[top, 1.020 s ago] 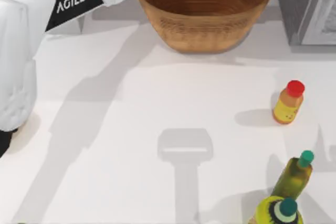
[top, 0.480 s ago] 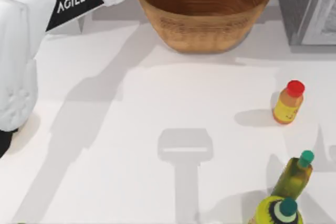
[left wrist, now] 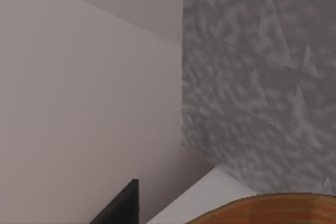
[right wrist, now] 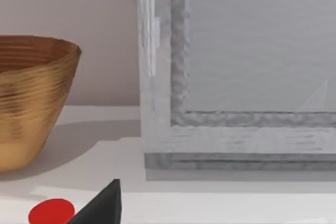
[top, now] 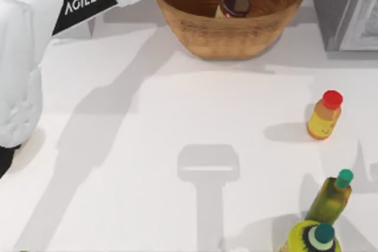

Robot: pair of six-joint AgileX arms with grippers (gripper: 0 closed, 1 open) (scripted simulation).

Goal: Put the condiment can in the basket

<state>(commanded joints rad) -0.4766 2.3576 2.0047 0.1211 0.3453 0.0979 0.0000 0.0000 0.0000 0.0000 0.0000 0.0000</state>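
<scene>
Checking can: condiment can point(top: 234, 5) lies inside the basket point(top: 230, 33).
Left tool: grip state unclear; you lift clear slowly.

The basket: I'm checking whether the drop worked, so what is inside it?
The condiment can lies inside the basket, tilted against the inner wall. The basket's near wall covers the can's lower part and the floor beneath it.

Condiment can point(top: 234, 5) inside basket point(top: 230, 30).
</scene>
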